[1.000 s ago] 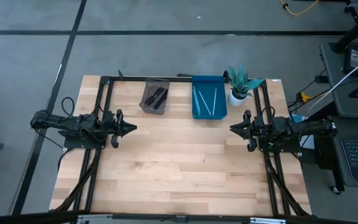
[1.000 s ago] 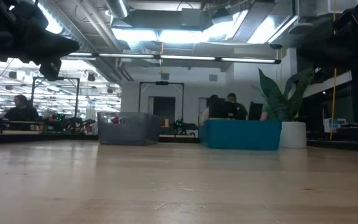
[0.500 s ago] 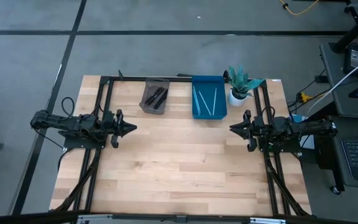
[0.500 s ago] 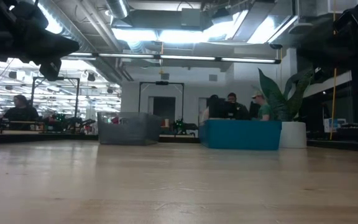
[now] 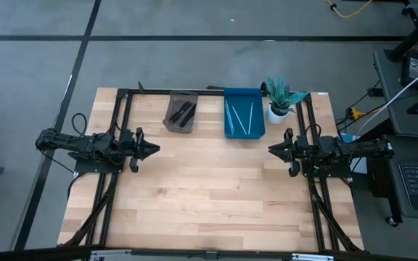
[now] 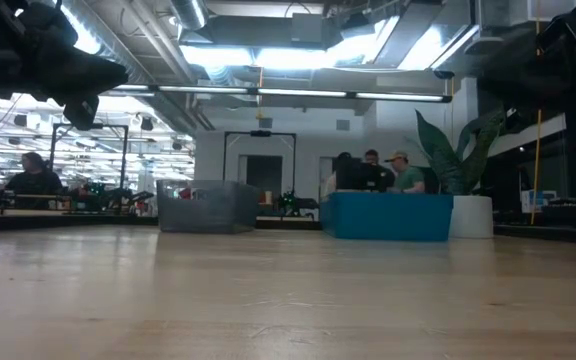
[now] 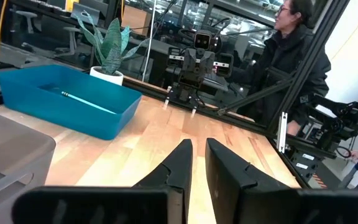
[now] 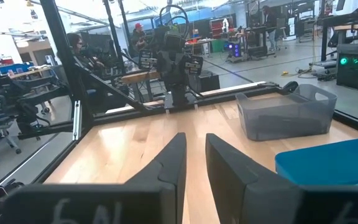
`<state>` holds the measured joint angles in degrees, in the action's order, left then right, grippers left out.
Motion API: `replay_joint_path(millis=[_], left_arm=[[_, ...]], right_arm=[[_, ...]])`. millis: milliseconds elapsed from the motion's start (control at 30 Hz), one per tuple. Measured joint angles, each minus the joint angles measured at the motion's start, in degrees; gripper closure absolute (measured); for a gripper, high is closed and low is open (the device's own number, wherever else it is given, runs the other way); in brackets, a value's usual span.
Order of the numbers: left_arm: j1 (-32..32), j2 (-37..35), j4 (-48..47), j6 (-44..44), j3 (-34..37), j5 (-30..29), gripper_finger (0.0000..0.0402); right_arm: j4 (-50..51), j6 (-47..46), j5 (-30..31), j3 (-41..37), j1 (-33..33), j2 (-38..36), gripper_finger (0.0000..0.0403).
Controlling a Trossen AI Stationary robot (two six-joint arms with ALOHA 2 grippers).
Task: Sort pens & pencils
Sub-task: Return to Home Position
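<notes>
Two bins stand at the table's far edge. The grey bin (image 5: 168, 123) holds dark pens (image 5: 184, 113), and the blue bin (image 5: 244, 135) beside it holds thin pale pencils (image 5: 239, 116); several of them show lying on the blue bin's floor (image 7: 82, 101). My left gripper (image 5: 154, 150) hovers at the table's left edge, pointing level toward the right, narrowly open (image 7: 197, 148) with nothing between its fingers. My right gripper (image 5: 271, 149) hovers at the right edge, pointing left, also narrowly open (image 8: 194, 140) and holding nothing. No pen or pencil lies loose on the table.
A potted plant (image 5: 280, 100) in a white pot stands at the far right, beside the blue bin. A black frame (image 5: 122, 93) runs along the table's far, left and right sides. Bare wooden tabletop (image 5: 209, 188) stretches between the arms. People sit in the room beyond (image 6: 398, 172).
</notes>
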<state>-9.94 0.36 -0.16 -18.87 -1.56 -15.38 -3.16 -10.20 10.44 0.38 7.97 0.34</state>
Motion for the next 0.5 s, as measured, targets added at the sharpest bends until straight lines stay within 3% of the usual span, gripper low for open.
replay_joint_path(millis=[500], left_arm=[[0.00, 0.00, 0.00, 0.00, 0.00, 0.00, 0.0390]], right_arm=[[-0.01, 0.00, 0.00, 0.00, 0.00, 0.01, 0.0340]])
